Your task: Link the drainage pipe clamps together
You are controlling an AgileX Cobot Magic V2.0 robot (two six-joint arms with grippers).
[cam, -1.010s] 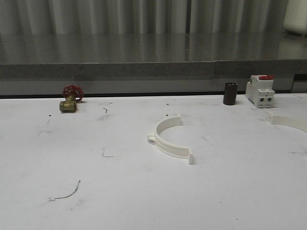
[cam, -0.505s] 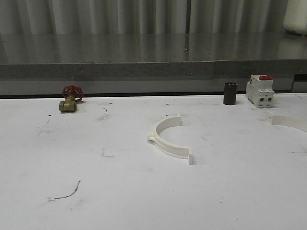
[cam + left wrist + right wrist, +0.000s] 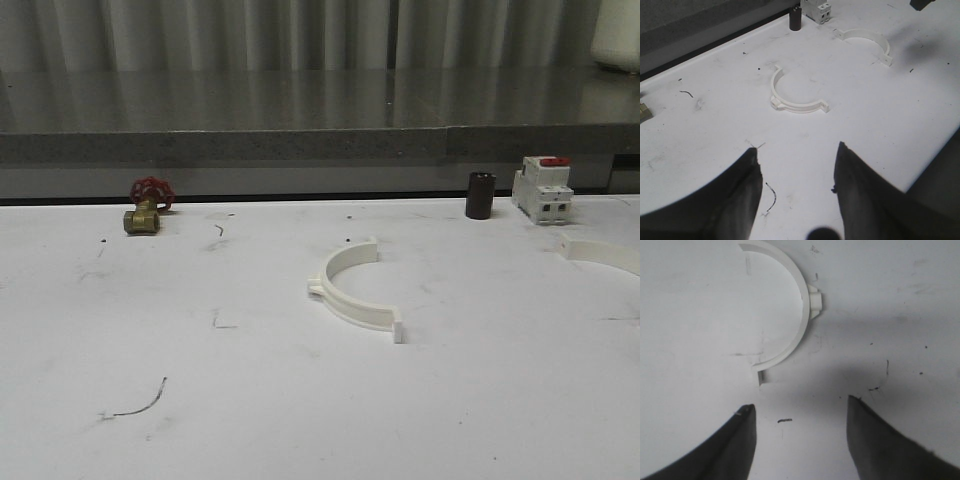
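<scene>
One cream-white drainage pipe clamp (image 3: 345, 300) lies flat mid-table with its open side facing right. The other clamp (image 3: 607, 254) lies at the table's right edge, partly cut off. In the left wrist view, both bands lie apart from each other: the nearer clamp (image 3: 800, 106) and the farther clamp (image 3: 882, 44). My left gripper (image 3: 797, 148) hovers open over bare table, well short of the nearer clamp. My right gripper (image 3: 800, 402) is open with nothing between its fingers. It hangs just short of one end tab of a clamp (image 3: 803, 305), whose nub points outward.
A brass valve with a red handwheel (image 3: 147, 207) sits at the back left. A black cylinder (image 3: 480, 195) and a white circuit breaker with a red top (image 3: 542, 190) stand at the back right. A raised grey ledge (image 3: 300, 145) runs behind the table.
</scene>
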